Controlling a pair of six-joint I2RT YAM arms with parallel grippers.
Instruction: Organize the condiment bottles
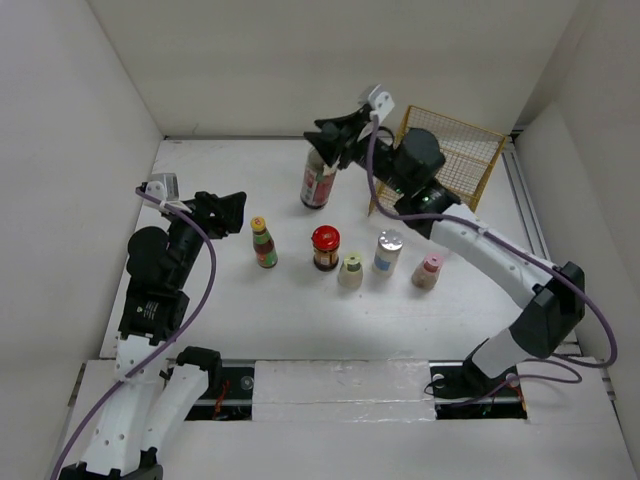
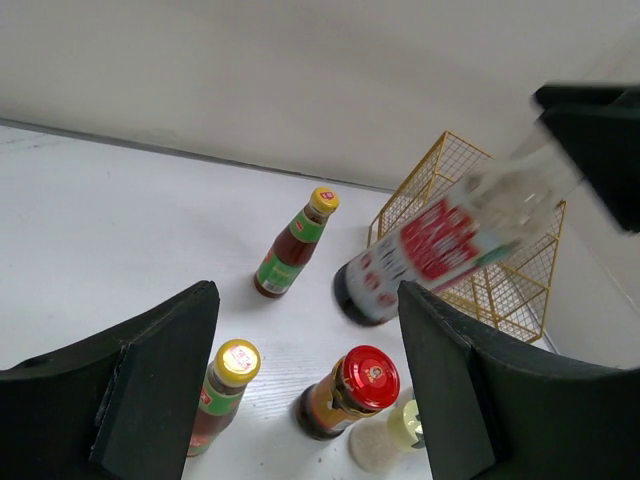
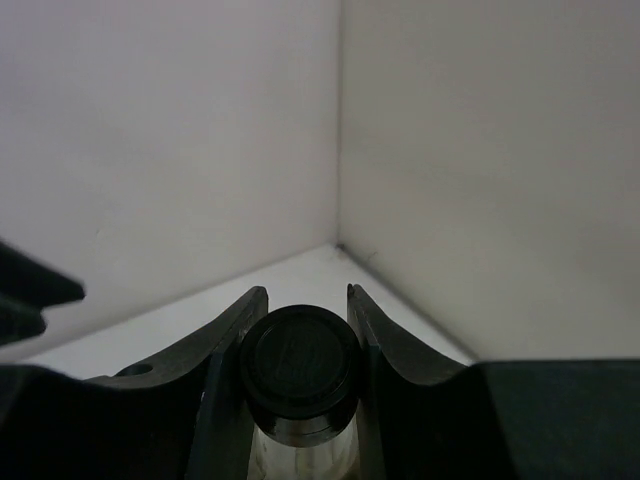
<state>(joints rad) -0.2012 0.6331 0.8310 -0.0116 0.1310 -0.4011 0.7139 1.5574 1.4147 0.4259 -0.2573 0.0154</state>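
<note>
White table (image 1: 220, 300): right gripper (image 3: 303, 300) clamps dark sauce bottle (image 1: 318, 185) by cap.

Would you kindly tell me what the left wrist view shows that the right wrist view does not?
Only the left wrist view shows two yellow-capped green-label bottles, a red-lidded glass jar, the yellow wire basket and the red-and-white label on the black-capped dark sauce bottle. Only the right wrist view shows its round black cap end-on, inside the right gripper. Both show that bottle, clamped by that gripper.
</note>
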